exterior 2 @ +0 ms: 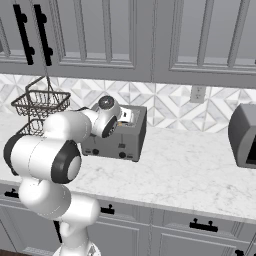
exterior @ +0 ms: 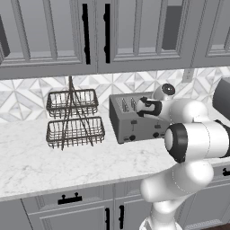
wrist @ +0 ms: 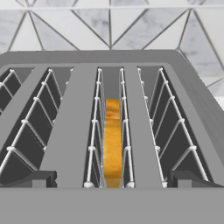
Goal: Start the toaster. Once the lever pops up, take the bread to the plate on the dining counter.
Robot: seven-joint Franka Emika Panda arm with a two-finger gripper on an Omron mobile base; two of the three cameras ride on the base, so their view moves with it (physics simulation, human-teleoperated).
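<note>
Left base view, L to R: wire two-tier rack (exterior: 74,117) on the marble counter (exterior: 54,161), then the toaster (exterior: 134,119) just beside it, w/ my arm reaching over its top from the lower right. Black levers and knobs on the toaster front. Dark appliance (exterior: 222,96) at the far right edge, cut off by the frame. Grey cabinets w/ black handles above and below.

Right base view, L to R: rack (exterior 2: 40,107) at the left, partly behind my arm; toaster (exterior 2: 122,135) mid-left w/ the wrist sitting over it; outlet (exterior 2: 198,93) on the tiled backsplash; dark rounded appliance (exterior 2: 245,135) at the right, well apart from the toaster.

Hand view: looking down along the toaster top (wrist: 112,131). Bread (wrist: 112,142) stands on edge in the middle slot, between the wire guides, sunk into it. Slots to the left and right show only wire guides. Claw (wrist: 112,178) is released, spread wide: left fingertip (wrist: 37,178) and right fingertip over the outer slots, bread's slot between them, nothing gripped.
</note>
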